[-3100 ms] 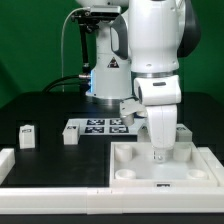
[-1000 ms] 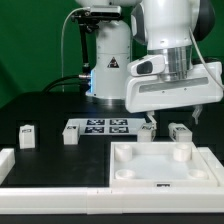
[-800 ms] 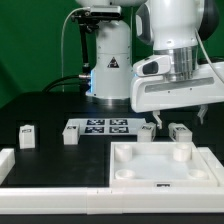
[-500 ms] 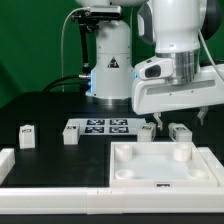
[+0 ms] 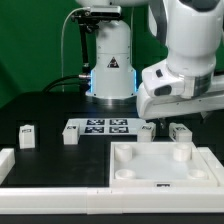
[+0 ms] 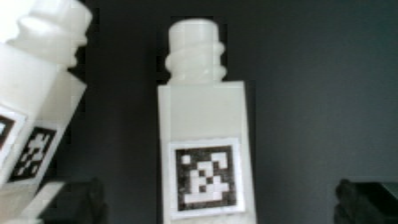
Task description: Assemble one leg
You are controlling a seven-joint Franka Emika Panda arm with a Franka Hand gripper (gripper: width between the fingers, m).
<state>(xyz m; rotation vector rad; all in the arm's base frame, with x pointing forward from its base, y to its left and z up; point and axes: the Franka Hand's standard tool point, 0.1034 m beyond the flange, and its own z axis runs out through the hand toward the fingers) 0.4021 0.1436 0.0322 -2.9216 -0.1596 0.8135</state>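
The leg lies on the dark table just behind the far rim of the white tray-like part, toward the exterior view's right. A second leg lies close beside it without touching. Judged light, rigid and smooth: moulded white plastic, a squared block with a printed tag on one face and a ribbed stud at one end. It is best gripped across the flat side faces, clear of the stud. The gripper hangs above, its dark fingers spread wide and holding nothing.
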